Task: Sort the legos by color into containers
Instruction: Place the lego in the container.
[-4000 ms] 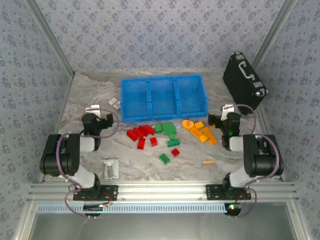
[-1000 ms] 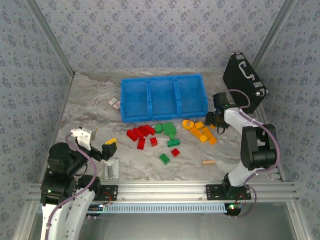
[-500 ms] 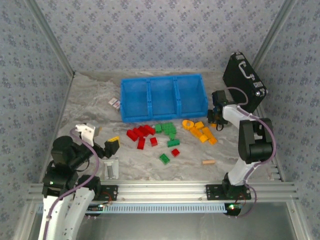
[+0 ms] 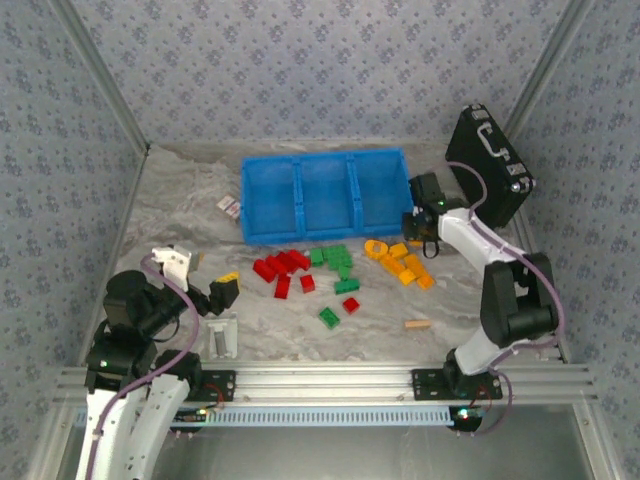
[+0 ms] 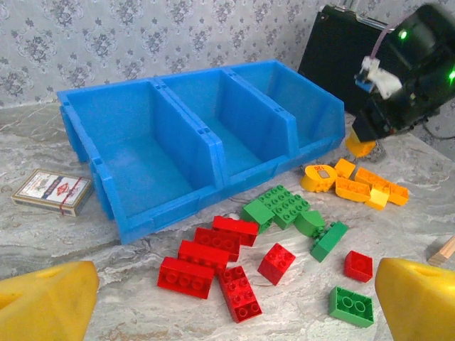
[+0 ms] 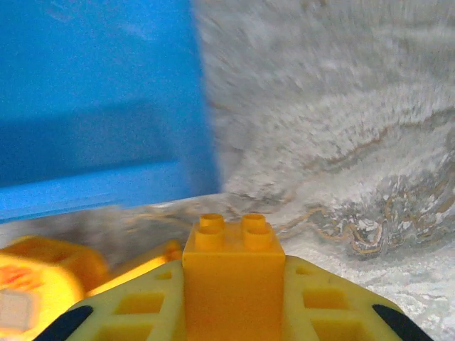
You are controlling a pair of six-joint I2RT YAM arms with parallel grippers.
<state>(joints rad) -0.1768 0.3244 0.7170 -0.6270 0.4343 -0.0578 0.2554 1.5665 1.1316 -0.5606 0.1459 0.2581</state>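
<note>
Top external view first: the right gripper point(image 4: 418, 222) is out at the right end of the bins point(image 4: 300, 157), and the right wrist view settles the grip, with the jaws clamped on an orange brick point(image 6: 234, 270), studs up. The blue wall sits close on its left and the table point(image 6: 341, 142) lies behind. From the left wrist view the brick hangs under that gripper just beside the right-hand bin, above the orange pile point(image 5: 359, 190), and it looks lifted clear of the table. The left gripper point(image 4: 221, 290) hangs at the near left, fingers spread wide, nothing between them, facing the whole spread.

Score so far, as I read it: nothing is sorted yet. All three bins look bare inside. The reds point(image 4: 282, 268) lie bunched in front of the left and middle bins, the greens point(image 4: 335, 258) just beside them in front of the middle, and the oranges, ring piece point(image 4: 376, 248) included, in front of the right. One red and one green sit nearer the arms.

So the first brick is in hand and the rest are all to do. The likely next move is up over the wall and a drop into the right-hand bin
</note>
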